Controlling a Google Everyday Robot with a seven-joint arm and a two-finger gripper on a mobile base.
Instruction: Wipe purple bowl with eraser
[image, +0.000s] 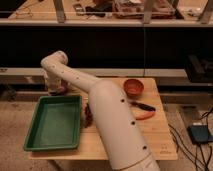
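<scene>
The purple bowl (61, 90) sits at the back left corner of the wooden table (160, 135), just behind the green tray; only part of it shows past my arm. My white arm (107, 115) reaches from the front across the table, bends at the back left and points down. My gripper (53, 88) hangs right at the bowl, over its left side. The eraser is hidden.
A green tray (54, 123) lies on the table's left half. An orange-red bowl (133, 88) stands at the back right. A dark-handled tool (144, 106) and an orange object (143, 116) lie right of my arm. A dark red cluster (88, 114) lies beside the tray.
</scene>
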